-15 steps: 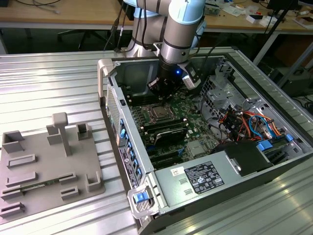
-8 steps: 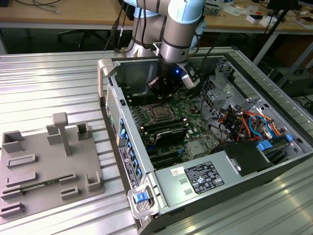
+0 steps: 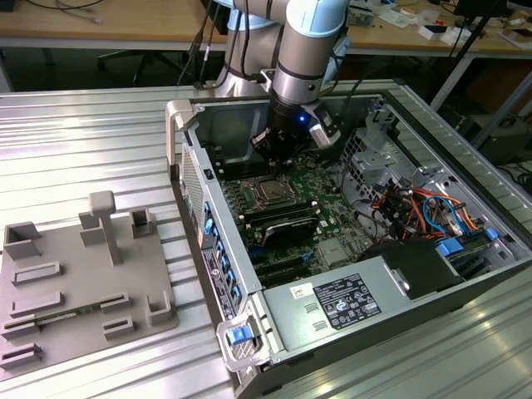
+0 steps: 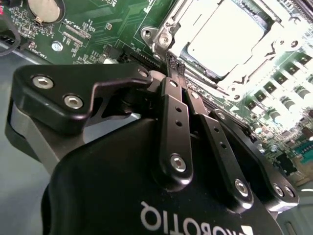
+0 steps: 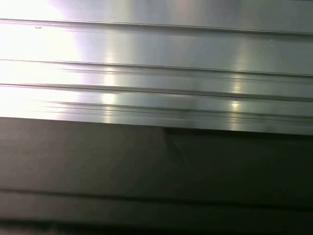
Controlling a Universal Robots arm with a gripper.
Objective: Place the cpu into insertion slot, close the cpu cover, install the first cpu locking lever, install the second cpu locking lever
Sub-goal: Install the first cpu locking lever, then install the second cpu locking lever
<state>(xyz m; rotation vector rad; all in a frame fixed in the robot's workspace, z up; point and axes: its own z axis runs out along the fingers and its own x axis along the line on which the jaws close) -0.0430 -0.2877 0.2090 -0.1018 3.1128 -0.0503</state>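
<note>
While my gripper [image 4: 175, 66] hangs with jaws together, holding nothing, just beside the insertion slot [image 4: 164, 36], I see the cpu [image 4: 222, 36] seated under the lowered cpu cover [image 4: 249, 68]. I judge it light, stiff, fragile: edges only.

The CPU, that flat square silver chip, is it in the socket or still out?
In. The silver-topped cpu lies flat inside the silver-rimmed insertion slot, with the metal cpu cover framing its edges. The black gripper is shut, empty, beside the socket.
</note>
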